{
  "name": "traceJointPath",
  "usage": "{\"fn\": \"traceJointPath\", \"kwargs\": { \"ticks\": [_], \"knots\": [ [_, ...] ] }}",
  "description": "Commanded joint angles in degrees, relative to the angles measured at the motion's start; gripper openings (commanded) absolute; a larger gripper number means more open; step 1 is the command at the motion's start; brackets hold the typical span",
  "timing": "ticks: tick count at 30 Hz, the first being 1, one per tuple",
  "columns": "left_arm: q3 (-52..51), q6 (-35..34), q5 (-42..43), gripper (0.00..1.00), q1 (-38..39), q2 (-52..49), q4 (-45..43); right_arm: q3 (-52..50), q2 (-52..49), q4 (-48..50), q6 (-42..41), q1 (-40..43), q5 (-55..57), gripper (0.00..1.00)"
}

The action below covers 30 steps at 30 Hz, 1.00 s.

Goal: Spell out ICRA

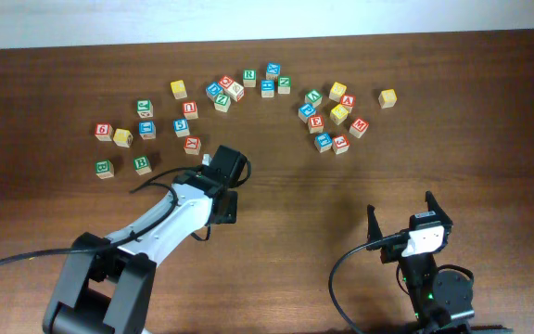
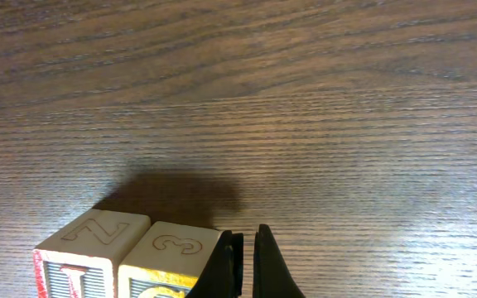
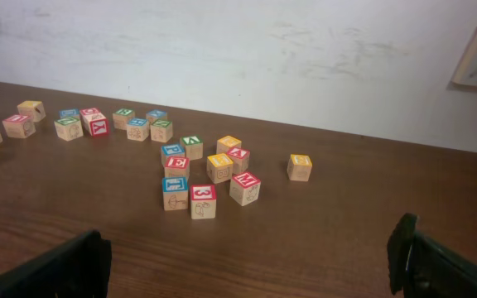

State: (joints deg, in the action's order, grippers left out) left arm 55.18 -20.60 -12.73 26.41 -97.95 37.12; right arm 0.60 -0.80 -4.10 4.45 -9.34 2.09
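While the dark wooden bench [image 1: 276, 190] shows in every view, the left arm [image 1: 156, 227] reaches diagonally toward its middle from the front-left corner, and the right arm [image 1: 434, 288] sits drawn back at the front right. The left end effector [image 2: 245, 252] is closed, its fingers pressed together with nothing between them, low over the bench. It is just right of two cubes that stand side by side and touch. Of that pair, the red-faced cube [image 2: 69, 265] shows a Z on top, and the letter on its red side is cut off by the frame edge. The yellow-faced cube [image 2: 168, 261] next to it shows a 3 on top. From overhead the arm hides both. The right end effector [image 1: 402, 215] stands wide open over bare wood, holding nothing. Among the loose cubes [image 1: 315, 122] scattered along the back, the green R cube [image 1: 248, 77] lies near the middle. The red A cube [image 1: 347, 101] lies in the right-hand cluster.
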Motion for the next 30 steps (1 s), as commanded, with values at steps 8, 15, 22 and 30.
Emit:
{"fn": "traceJointPath", "kwargs": {
  "ticks": [8, 15, 22, 30],
  "knots": [
    [-0.63, -1.18, -4.17, 0.00, 0.07, -0.52, -0.28, -0.28, 0.44, -0.44, -0.68, 0.42, 0.04, 0.98],
    [-0.61, -1.16, 1.01, 0.00, 0.07, -0.50, -0.46, -0.28, 0.44, -0.44, -0.68, 0.42, 0.04, 0.98],
    [-0.61, -0.79, 8.04, 0.00, 0.07, -0.50, 5.70, -0.28, 0.44, -0.44, -0.68, 0.42, 0.04, 0.98],
    [-1.90, -6.05, 7.23, 0.00, 0.04, -0.50, 12.72, -0.28, 0.44, -0.44, -0.68, 0.42, 0.04, 0.98]
  ]
}}
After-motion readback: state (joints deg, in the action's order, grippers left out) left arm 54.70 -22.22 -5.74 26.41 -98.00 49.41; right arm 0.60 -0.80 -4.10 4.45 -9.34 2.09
